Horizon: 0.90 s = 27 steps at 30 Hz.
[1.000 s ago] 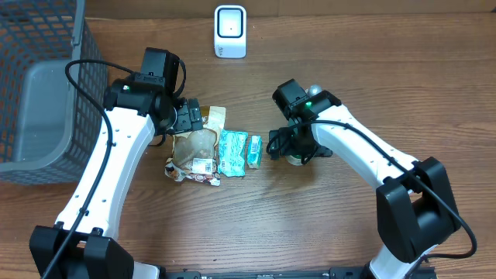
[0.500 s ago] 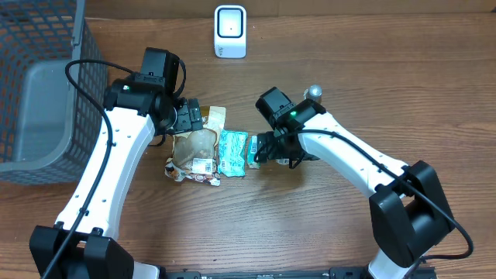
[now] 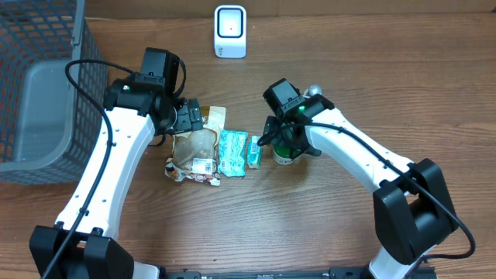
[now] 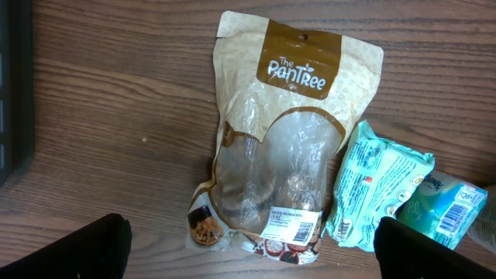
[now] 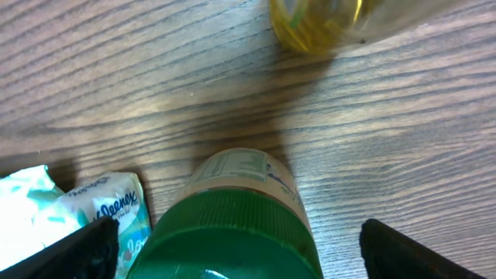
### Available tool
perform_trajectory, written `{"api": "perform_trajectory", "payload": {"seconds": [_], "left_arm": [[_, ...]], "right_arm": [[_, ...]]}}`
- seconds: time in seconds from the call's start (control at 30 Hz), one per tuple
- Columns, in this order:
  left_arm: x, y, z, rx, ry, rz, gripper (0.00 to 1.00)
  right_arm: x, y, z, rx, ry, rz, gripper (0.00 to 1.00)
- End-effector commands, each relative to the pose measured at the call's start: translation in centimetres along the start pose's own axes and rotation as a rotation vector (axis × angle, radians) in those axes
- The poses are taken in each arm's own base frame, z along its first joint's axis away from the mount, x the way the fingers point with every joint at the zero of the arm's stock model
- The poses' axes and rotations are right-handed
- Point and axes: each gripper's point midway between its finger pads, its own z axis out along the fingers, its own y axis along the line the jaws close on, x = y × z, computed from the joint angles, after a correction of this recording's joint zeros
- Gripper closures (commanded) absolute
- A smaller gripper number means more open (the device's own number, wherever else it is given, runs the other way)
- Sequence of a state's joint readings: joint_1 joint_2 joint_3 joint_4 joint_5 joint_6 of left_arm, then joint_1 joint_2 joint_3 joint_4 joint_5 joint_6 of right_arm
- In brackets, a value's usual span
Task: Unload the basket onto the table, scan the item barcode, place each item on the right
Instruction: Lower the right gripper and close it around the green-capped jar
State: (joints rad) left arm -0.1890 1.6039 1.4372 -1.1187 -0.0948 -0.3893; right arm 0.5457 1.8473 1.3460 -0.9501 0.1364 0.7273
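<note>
Our right gripper (image 3: pixel 277 142) has shifted back over the green-capped bottle (image 5: pixel 232 232) mid-frame, spread astride it. We'd lift it next to scan. The left gripper (image 4: pixel 248 252) is spread too.

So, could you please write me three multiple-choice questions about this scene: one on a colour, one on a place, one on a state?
1. The lid of the jar is: A green; B red; C white.
2. The brown pouch lies: A on the jar; B flat on the table beside the teal packet; C in a gripper.
3. The left gripper is: A shut on the pouch; B shut on the jar; C open, empty.
Answers: 1A, the right wrist view shows green. 2B, they lie side by side. 3C, its fingers stand wide apart.
</note>
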Motion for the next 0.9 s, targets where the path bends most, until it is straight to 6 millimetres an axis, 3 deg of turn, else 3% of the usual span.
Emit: {"api": "perform_trajectory", "payload": {"seconds": [0.0, 0.27, 0.47, 0.87], "left_arm": [[-0.4, 0.0, -0.5, -0.002, -0.019, 0.000, 0.00], [-0.4, 0.0, -0.5, -0.002, -0.019, 0.000, 0.00], [-0.4, 0.0, -0.5, -0.002, -0.019, 0.000, 0.01], [-0.4, 0.0, -0.5, -0.002, -0.019, 0.000, 0.00]], "right_arm": [[-0.6, -0.1, -1.0, -0.015, -0.031, 0.094, 0.08], [-0.1, -0.2, -1.0, -0.012, -0.011, 0.099, 0.19], [0.7, -0.6, -1.0, 0.010, 0.018, 0.079, 0.32], [3.0, 0.5, -1.3, 0.016, 0.051, 0.014, 0.34]]}}
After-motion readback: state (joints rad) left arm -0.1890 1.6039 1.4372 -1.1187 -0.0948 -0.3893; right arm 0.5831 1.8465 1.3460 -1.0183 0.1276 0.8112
